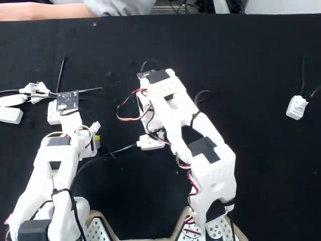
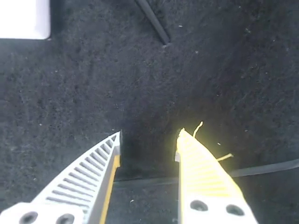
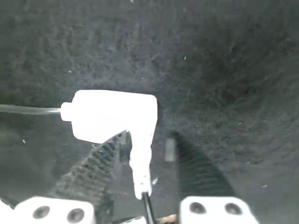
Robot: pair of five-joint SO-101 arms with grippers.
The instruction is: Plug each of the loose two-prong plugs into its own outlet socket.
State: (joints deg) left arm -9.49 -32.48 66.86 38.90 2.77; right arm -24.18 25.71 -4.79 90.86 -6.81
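A white outlet socket lies on the black cloth, its thin grey cord running off one side, with a plug seated in it. The plug's narrow stem sits between the fingers of my right gripper, which is open, with a gap on one side of the stem. From above, that socket shows under the middle arm's tip. My left gripper hangs open over bare cloth, straddling a black cable. A white block shows at the corner of the left wrist view. Another white plug lies far right. White outlet pieces lie far left.
The table is covered in black cloth. A small circuit board and loose black wires sit near the left arm. A person's arm rests along the table's far edge. Open cloth lies between the middle arm and the right plug.
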